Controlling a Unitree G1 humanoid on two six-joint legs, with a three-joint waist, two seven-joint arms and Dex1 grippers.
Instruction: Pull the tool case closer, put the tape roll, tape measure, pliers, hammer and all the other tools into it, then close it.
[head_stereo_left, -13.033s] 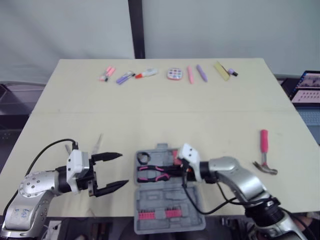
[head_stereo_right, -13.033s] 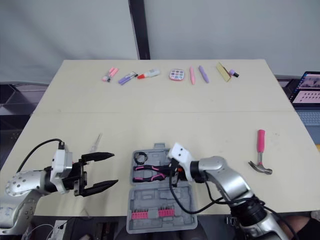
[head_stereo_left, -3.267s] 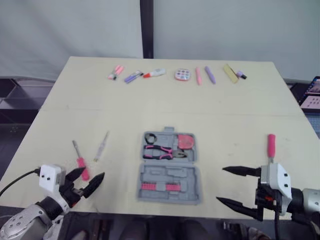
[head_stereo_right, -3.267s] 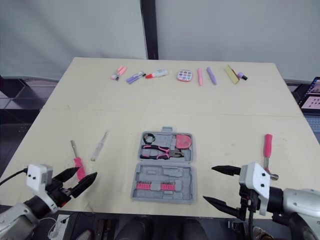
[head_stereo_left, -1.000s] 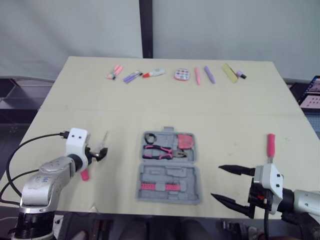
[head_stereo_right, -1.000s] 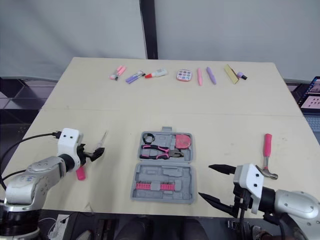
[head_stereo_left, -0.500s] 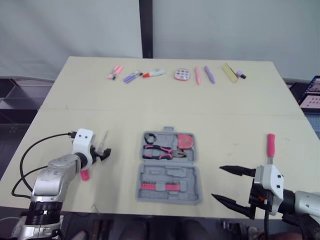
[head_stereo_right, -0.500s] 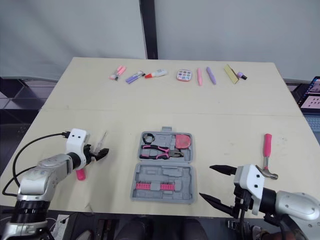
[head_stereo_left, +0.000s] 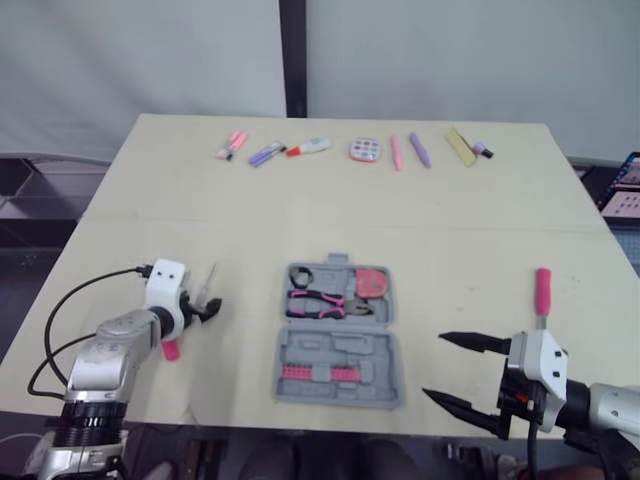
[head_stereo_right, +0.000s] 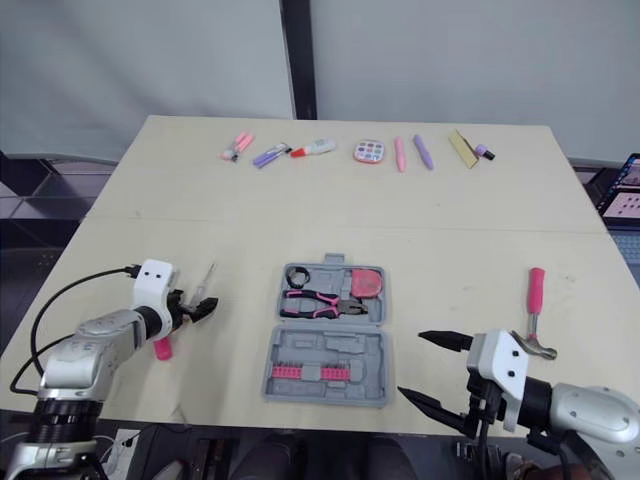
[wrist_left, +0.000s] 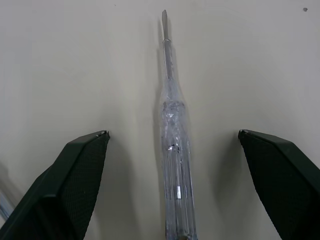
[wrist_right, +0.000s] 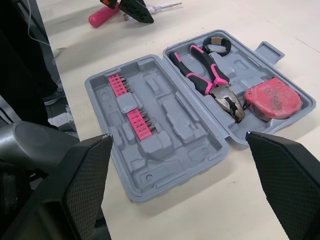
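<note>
Left gripper (head_stereo_left: 207, 309) spread wide astride clear screwdriver (wrist_left: 171, 120), seemingly no contact yet. Next: pinch handle, carry to tool case (head_stereo_left: 340, 352). Right gripper (head_stereo_left: 433, 365) spread, idle.

Table (head_stereo_left: 300, 220) w/ open tool case (head_stereo_left: 340, 352), hammer (head_stereo_left: 541, 290), clear screwdriver (wrist_left: 172, 130), pink screwdriver (head_stereo_left: 170, 349), pens (head_stereo_left: 268, 153).

Pale beige table (head_stereo_left: 470, 215) with one seam (head_stereo_left: 350, 222) across its width. Behind its far edge: light grey wall panels (head_stereo_left: 150, 60), divided by a dark vertical post (head_stereo_left: 292, 55). Laptop screen (head_stereo_right: 622, 190) beyond the right edge.
</note>
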